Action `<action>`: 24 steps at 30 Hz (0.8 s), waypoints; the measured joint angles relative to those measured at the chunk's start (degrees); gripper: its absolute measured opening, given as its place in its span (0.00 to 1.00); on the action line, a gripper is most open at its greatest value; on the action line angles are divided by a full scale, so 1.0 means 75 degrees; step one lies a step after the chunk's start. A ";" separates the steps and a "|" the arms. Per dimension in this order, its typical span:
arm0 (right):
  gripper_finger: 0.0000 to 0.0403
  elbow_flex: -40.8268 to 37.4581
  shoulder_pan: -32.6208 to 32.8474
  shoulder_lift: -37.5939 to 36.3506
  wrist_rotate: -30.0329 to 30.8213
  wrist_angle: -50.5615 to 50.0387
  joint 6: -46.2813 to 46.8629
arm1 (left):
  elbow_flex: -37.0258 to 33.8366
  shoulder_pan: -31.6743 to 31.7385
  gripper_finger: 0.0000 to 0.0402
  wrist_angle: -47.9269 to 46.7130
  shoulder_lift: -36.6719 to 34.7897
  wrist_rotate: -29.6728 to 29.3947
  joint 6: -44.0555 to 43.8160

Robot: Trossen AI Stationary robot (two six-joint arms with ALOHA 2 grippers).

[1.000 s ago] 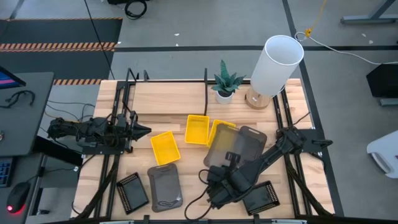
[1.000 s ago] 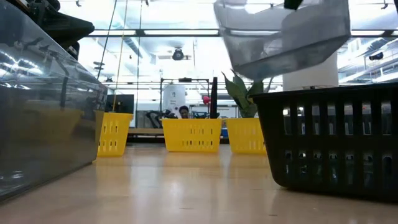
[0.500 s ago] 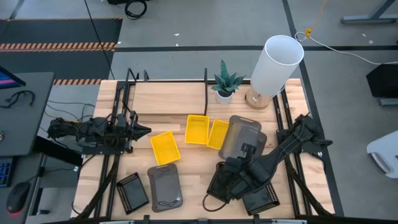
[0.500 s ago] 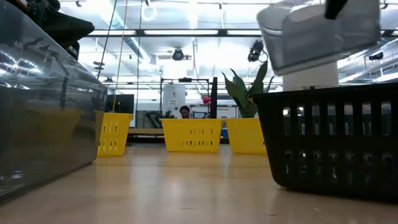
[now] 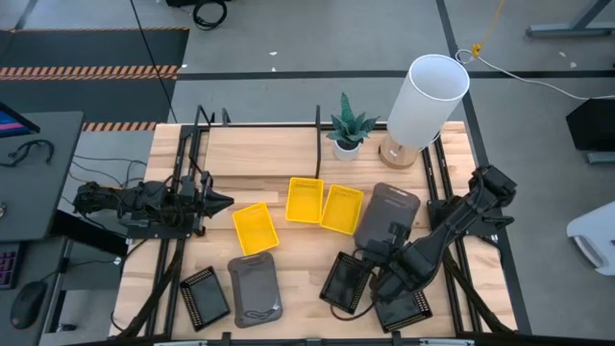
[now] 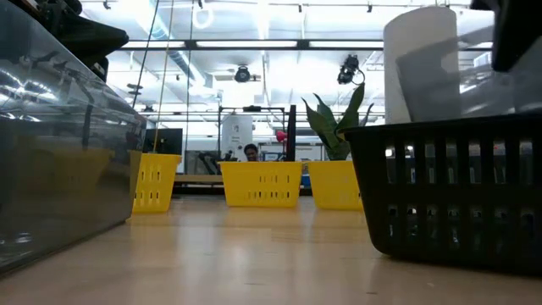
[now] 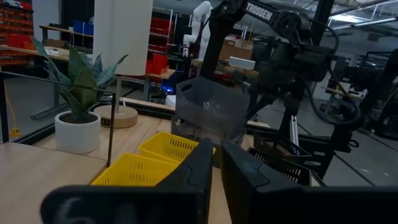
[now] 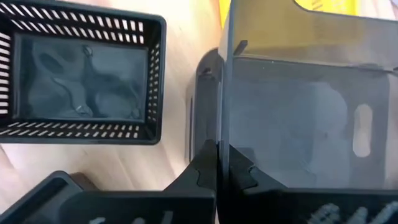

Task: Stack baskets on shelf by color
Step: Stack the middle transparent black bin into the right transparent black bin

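My right gripper (image 8: 217, 163) is shut on a dark grey basket (image 5: 387, 213), held in the air over the table's right part, beside the yellow baskets. Three yellow baskets (image 5: 255, 228) (image 5: 306, 200) (image 5: 342, 209) rest flat mid-table. Black perforated baskets (image 5: 205, 296) (image 5: 346, 282) (image 5: 404, 309) sit along the near edge. Another grey basket (image 5: 254, 289) lies near them. The shelf (image 5: 259, 154) runs along the far left. My left gripper (image 5: 217, 202) waits shut at the table's left, touching nothing. My right gripper pinches a side wall (image 8: 221, 106) of the grey basket at its rim, at the basket's near end. One finger is inside (image 8: 239, 171) and one outside (image 8: 202, 168). The fingers come from above, slanting from the near right. The basket is lifted clear of the table.
A white lamp (image 5: 426, 101) and a small potted plant (image 5: 347, 130) stand at the far edge. Black frame rails run along both table sides. A black basket (image 8: 81, 81) lies just below the held one. Bare wood shows between the yellow baskets and the near row.
My right gripper has carried the grey basket toward the table's right edge, off from above the third yellow basket, which now shows whole. The basket stayed in the air, and in the low view it has slid to the right. The left arm has kept still.
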 joint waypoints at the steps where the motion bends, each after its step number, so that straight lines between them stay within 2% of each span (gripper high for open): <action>1: 0.00 -0.0047 0.0037 0.0000 0.0000 0.0031 0.0072 | 0.0000 0.0000 0.08 -0.0003 0.0000 0.0000 0.0000; 12: 0.08 -0.0459 0.0122 0.0017 -0.0002 0.0787 0.0479 | 0.0000 -0.0001 0.09 -0.0003 0.0000 0.0000 0.0000; 24: 0.11 -0.0465 0.0122 0.0017 -0.0444 0.0629 0.1067 | 0.0000 -0.0001 0.07 -0.0003 0.0000 0.0000 0.0000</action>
